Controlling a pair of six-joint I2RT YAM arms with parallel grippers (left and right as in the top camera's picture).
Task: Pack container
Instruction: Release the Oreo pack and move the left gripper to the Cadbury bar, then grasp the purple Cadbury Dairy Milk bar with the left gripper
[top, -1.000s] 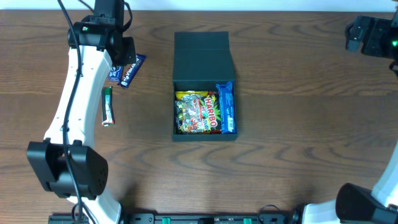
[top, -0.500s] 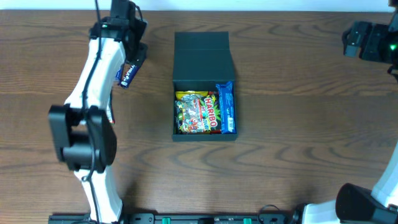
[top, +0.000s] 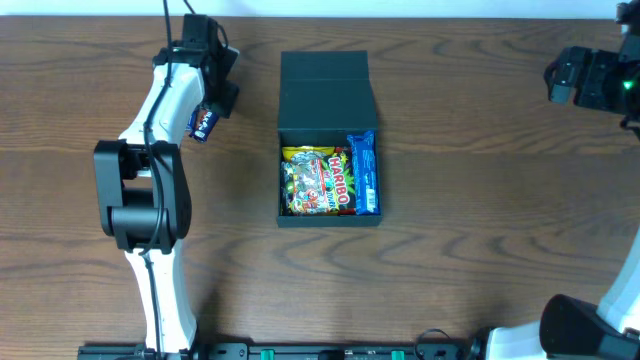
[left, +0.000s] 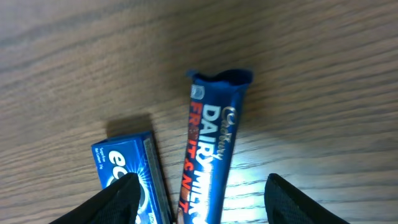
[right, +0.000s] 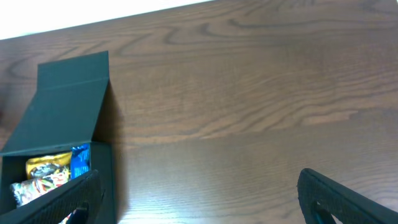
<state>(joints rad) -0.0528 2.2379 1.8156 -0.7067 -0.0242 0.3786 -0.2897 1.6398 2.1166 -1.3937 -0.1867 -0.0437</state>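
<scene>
The container (top: 325, 90) sat mid-table, lid folded back for loading. The left gripper (left: 202, 186) hung wide open and empty, straddling the chocolate bar (left: 214, 143), probably to grasp it. The right gripper (right: 199, 186) hung open and empty, far right.

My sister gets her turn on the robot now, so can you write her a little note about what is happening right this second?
Left gripper: open, close above the table, one finger on each side of the Dairy Milk bar, not gripping it yet.
Right gripper: open and empty, well off to the side of the container.
Container: lid flap open. The Haribo bag and a blue bar are already inside.
Left to do: pack the Dairy Milk bar, the small blue pack lying beside it and the green-wrapped bar, then probably close the lid.
</scene>
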